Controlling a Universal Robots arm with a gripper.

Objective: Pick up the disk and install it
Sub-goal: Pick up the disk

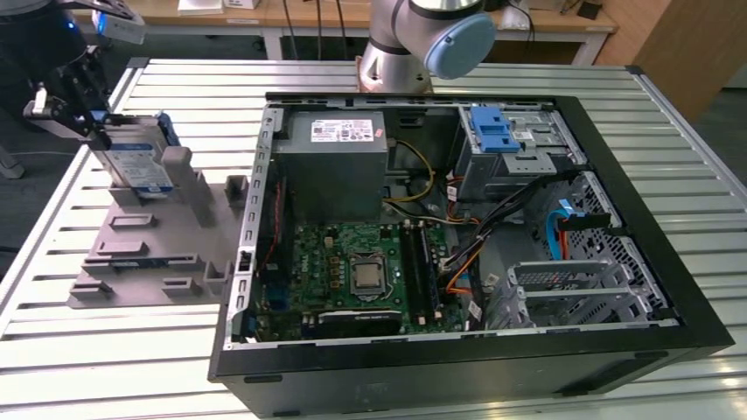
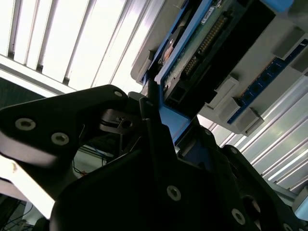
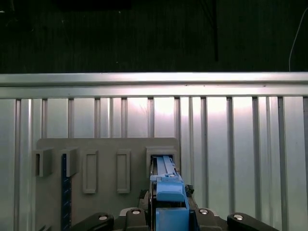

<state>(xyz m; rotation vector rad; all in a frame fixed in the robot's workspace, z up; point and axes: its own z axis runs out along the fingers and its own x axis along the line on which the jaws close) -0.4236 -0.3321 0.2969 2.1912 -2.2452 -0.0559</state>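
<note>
The disk (image 1: 138,162), a silver drive with a white-and-blue label and a blue rail frame, stands on edge at the far end of a grey slotted holder (image 1: 152,245) at the exterior view's left. My gripper (image 1: 91,122) is at the disk's upper edge and shut on it. In the first wrist view the blue rail (image 3: 168,192) runs from a holder slot (image 3: 162,156) back between my gripper's (image 3: 168,219) fingers. The second wrist view shows the drive's underside and connector (image 2: 211,33), with a dark finger (image 2: 154,125) pressed against the blue frame.
An open computer case (image 1: 653,262) lies in the middle of the slatted metal table (image 1: 701,131). Inside are a grey power supply (image 1: 332,166), a motherboard (image 1: 350,271), cables and a drive bay with a blue latch (image 1: 496,131). The arm's base (image 1: 408,44) stands behind the case.
</note>
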